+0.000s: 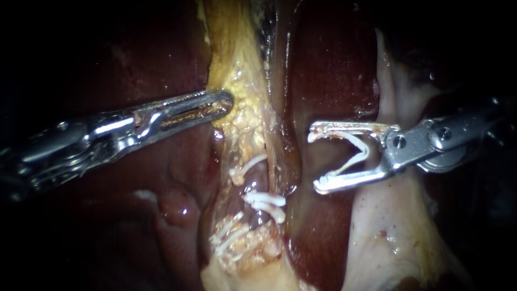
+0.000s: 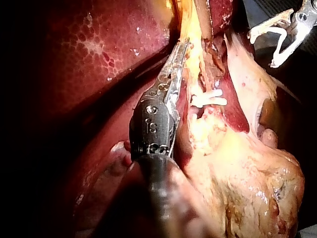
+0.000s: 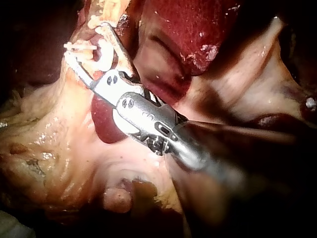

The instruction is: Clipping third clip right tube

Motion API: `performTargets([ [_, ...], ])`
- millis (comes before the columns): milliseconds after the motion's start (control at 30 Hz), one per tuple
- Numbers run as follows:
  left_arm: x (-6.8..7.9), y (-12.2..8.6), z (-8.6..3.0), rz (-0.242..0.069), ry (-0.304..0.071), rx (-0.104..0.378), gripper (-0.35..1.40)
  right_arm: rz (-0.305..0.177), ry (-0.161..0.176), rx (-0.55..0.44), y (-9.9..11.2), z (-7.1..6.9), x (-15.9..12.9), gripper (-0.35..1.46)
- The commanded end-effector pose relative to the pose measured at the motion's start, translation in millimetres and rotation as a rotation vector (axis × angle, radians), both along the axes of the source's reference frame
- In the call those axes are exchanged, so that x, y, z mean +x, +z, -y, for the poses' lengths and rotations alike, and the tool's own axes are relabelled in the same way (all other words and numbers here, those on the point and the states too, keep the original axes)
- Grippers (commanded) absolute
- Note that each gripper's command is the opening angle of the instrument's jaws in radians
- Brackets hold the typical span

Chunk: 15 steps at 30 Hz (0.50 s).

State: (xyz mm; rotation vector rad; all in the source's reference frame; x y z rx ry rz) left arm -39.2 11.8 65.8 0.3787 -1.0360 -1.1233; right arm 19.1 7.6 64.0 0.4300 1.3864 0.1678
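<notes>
Loaded clip held off to the side of the clipped tube.
From left: the left instrument has its jaws clamped on yellow fatty tissue. Lower down, the tube carries white clips (two close together). The right instrument has wide jaws holding an open clip near the tube, not touching, over liver.

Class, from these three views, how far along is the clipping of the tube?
Done: several white clips sit across the tube, two of them side by side. In hand: the right instrument carries a fresh clip in wide-spread jaws, apart from the tube; the left instrument rests against the yellowish tissue. To do: bring it around the tube and close it.
</notes>
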Motion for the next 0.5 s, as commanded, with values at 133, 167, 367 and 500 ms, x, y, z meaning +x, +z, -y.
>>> performTargets([
  [133,0.3,-0.3,-0.1,0.001,0.001,0.002,-0.35,-0.001,-0.001,-0.007,0.1,0.1,0.0,0.6],
  [167,0.5,-0.6,-0.2,0.002,0.003,0.004,-0.35,0.005,0.003,0.021,0.2,0.2,0.0,0.6],
  [367,2.7,-3.1,-1.7,-0.001,-0.022,0.012,-0.35,0.046,0.012,0.264,1.6,2.0,0.4,0.6],
  [500,4.9,-5.0,-2.1,0.009,-0.042,0.007,-0.35,0.098,-0.005,0.349,3.7,3.2,1.5,0.6],
])
